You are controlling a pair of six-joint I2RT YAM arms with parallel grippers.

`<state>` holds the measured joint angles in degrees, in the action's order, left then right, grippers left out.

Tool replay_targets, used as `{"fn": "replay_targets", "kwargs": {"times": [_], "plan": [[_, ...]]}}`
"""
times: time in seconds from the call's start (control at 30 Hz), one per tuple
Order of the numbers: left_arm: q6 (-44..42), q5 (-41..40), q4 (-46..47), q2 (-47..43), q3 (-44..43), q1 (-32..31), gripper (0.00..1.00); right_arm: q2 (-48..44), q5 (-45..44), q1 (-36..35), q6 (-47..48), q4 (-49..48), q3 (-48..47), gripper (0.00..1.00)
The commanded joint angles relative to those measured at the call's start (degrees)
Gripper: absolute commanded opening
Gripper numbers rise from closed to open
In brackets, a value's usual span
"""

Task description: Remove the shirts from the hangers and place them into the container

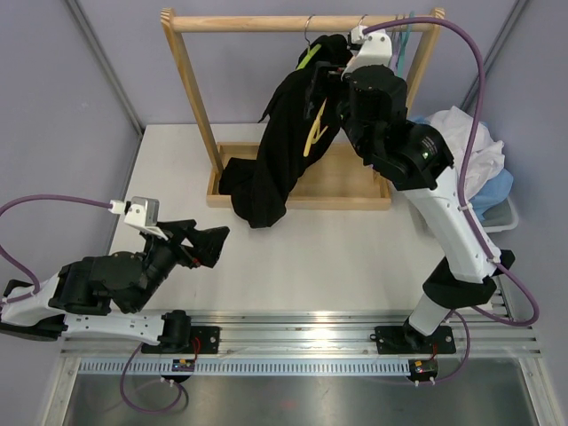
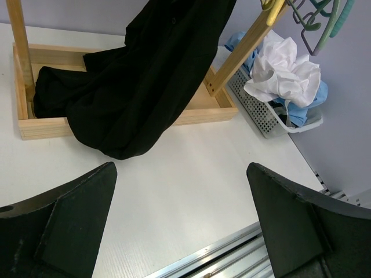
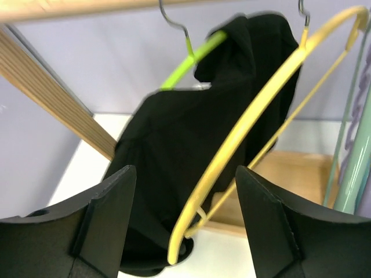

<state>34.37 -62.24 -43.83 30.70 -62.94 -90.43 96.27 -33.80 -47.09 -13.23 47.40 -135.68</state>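
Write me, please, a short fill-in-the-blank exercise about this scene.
The hanger carrying the black shirt is coloured ____. The shirt in the container is ____. The bare hanger before the right gripper is ____. The left gripper is ____.
Missing words: lime green; white; yellow; open.

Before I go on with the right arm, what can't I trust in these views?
Lime green hanger: mostly buried under the black shirt, top and right wrist views.
Right gripper: its black fingers are hard to make out against the black shirt in the top view.
Container: the white shirt covers its inside; the right arm cuts across it from above.
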Motion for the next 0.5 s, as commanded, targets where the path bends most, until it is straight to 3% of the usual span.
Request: {"fn": "replay_targets", "kwargs": {"times": [0.0, 0.23, 0.47], "plan": [[0.17, -2.19, 2.88, 0.24, -0.08, -0.09, 0.99, 3.12, 3.21, -0.46, -0.03, 0.05, -6.34, 0.78], [1.66, -2.10, 1.12, -1.52, 0.36, -0.09, 0.99, 11.92, 8.13, -0.46, -1.97, 1.91, -14.87, 0.81], [1.93, -2.10, 0.68, -3.10, 1.15, -0.09, 0.99, 15.70, 6.74, -0.46, -5.13, 2.00, -16.37, 0.81]]}}
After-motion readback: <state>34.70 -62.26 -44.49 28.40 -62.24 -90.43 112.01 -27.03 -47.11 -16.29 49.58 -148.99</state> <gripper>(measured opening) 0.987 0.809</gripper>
